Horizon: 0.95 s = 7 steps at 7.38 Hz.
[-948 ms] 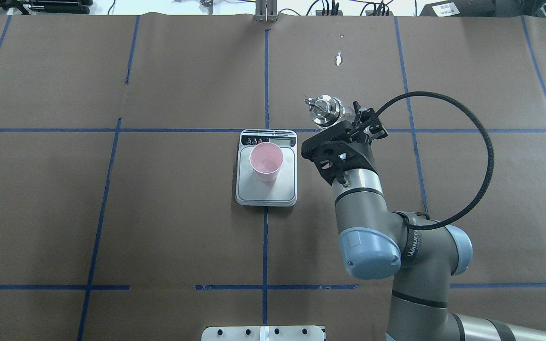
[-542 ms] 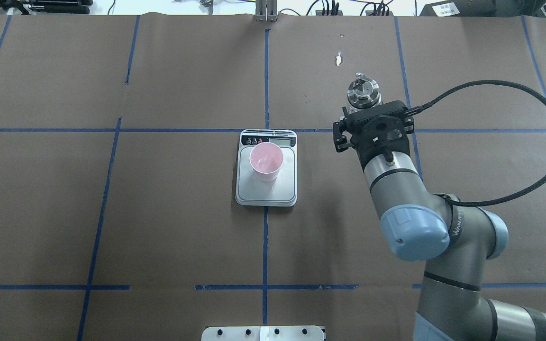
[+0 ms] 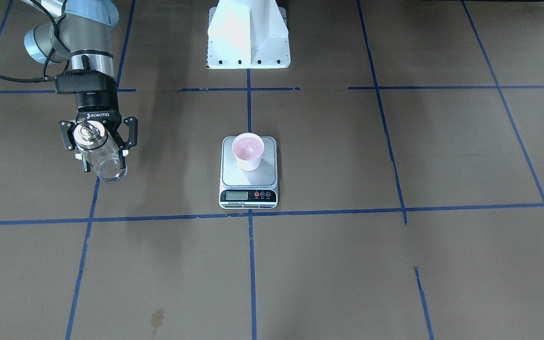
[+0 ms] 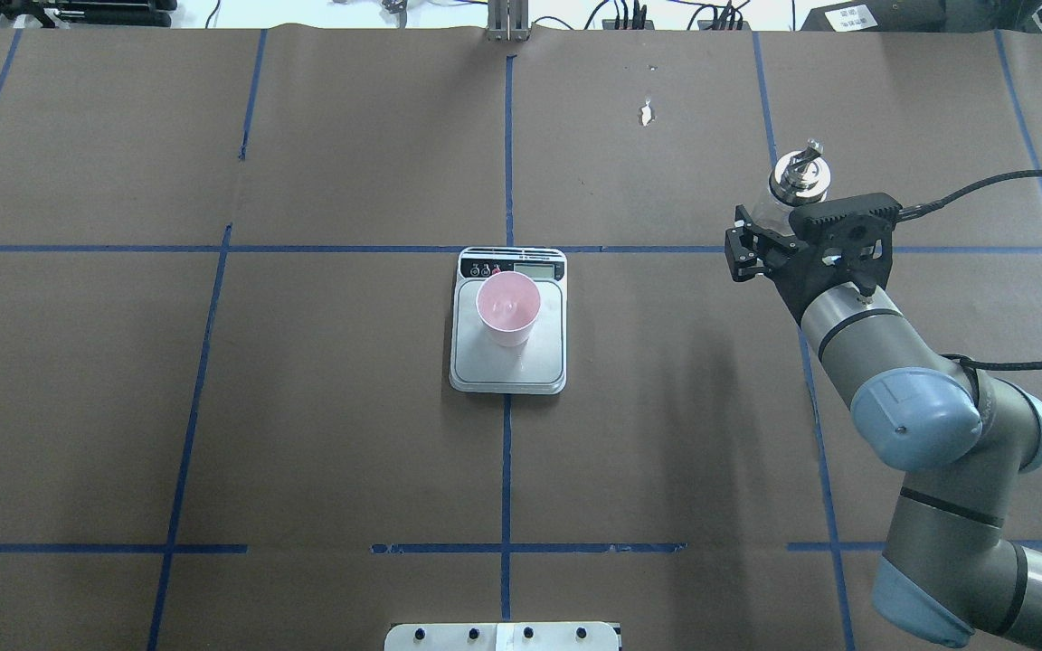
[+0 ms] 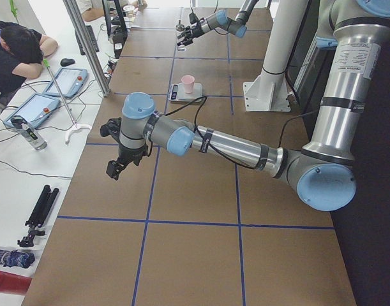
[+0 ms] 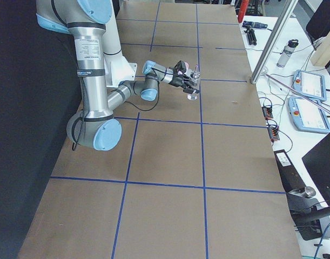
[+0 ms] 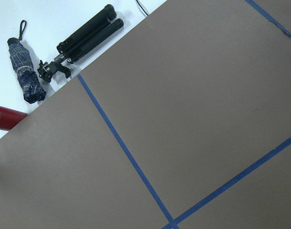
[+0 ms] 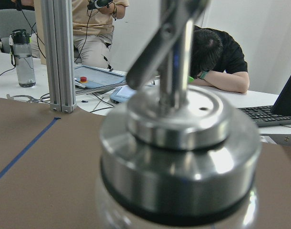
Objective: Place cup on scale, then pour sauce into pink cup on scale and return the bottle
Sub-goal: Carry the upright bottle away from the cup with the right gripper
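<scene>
Two pincers: right pincer (image 3: 103, 158) clamped on bottle (image 3: 107, 171), well apart from cup (image 3: 248, 151) on scale (image 3: 248, 182); left pincer (image 5: 114, 170) open and empty; tripod (image 7: 88, 36), umbrella (image 7: 28, 78) beside table (image 7: 207, 119)

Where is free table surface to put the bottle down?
Bare paper lies right of the scale, around the right gripper holding the bottle. The centre is taken: the scale carries the cup.

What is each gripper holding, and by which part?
The right gripper holds the bottle by its glass body, just below the silver cap. The left gripper shows nothing in it.
</scene>
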Available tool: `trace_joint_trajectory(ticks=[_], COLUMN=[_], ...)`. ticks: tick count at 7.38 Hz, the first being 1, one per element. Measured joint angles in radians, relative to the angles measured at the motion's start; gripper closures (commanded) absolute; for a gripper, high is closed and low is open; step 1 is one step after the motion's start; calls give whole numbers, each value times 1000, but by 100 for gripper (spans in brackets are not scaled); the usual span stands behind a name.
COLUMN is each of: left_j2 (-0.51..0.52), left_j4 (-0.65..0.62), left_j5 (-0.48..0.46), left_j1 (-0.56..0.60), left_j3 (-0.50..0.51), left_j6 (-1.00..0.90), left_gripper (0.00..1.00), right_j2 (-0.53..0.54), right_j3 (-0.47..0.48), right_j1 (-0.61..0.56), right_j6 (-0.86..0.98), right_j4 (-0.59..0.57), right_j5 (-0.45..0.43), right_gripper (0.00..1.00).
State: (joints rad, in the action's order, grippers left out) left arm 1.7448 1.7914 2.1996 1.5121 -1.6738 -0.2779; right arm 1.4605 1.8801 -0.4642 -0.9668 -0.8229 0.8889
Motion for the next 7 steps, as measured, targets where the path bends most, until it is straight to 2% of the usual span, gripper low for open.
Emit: trace_joint_trajectory(ticks=[1, 4, 7], left_j2=[0, -1, -2], left_j4=[0, -1, -1], left_j5=[0, 2, 4], left_j1=[0, 1, 1], left_j3=[-1, -1, -1], left_j6=[0, 1, 2], left_gripper=[0, 0, 0], right_j2=[12, 114, 145], right_j3=[-20, -123, -166], right_j1=[-2, -4, -3], right_j6=[-32, -73, -75], right_j4=[28, 208, 228], right_j5=[4, 27, 51], right_gripper=[100, 100, 100])
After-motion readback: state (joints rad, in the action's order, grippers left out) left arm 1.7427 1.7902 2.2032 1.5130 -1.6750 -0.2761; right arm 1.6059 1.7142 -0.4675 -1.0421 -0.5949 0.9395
